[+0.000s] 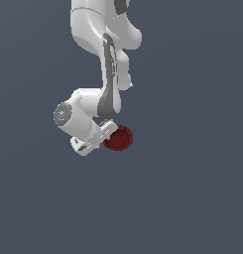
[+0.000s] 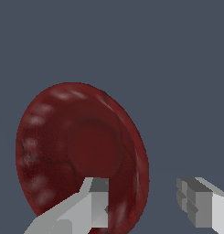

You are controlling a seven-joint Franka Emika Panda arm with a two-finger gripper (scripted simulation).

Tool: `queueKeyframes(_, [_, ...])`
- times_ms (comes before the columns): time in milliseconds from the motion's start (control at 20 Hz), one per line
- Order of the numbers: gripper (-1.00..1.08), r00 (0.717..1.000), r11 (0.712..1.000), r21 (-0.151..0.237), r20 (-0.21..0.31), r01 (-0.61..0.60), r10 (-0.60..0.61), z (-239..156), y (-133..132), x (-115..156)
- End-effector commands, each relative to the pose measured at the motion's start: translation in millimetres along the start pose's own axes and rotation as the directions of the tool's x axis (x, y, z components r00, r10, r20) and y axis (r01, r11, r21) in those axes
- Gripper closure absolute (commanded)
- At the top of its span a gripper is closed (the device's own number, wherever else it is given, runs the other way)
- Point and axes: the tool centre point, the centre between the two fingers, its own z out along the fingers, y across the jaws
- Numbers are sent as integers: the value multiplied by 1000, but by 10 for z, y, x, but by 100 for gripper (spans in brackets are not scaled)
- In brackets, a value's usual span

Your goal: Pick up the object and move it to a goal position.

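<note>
I am holding the white two-fingered gripper (image 2: 143, 203) open around the rim of the small, glossy dark red bowl (image 2: 81, 153), one finger (image 2: 93, 205) inside, lining up a rim pinch.

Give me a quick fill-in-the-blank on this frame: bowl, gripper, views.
1. The glossy rounded bowl is dark ____ in colour.
2. The white gripper shows ____ fingers in the wrist view.
3. The gap between those fingers means the gripper is ____.
4. In the exterior view the bowl sits toward that view's ____ of the gripper.

Missing words: red; two; open; right
</note>
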Motion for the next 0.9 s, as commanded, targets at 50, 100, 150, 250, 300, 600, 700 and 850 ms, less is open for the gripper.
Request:
queueKeyframes(50, [-20,1000,999,16,-7,27,-27,21,26,-18])
queueKeyframes(100, [-20,999,999,19,-8,32,-32,25,31,-22])
queueKeyframes(150, [-20,999,999,21,-9,37,-36,28,36,-26])
queueKeyframes(250, [-20,999,999,25,-11,42,-42,33,41,-30])
queueKeyframes(300, [-20,999,999,25,-11,43,-43,34,43,-31])
queueKeyframes(600, [-20,999,999,24,-11,41,-41,90,42,-32])
queueKeyframes(700, [-20,999,999,25,-11,42,-41,161,39,-32])
queueKeyframes(850, [-20,999,999,25,-11,43,-43,276,33,-33])
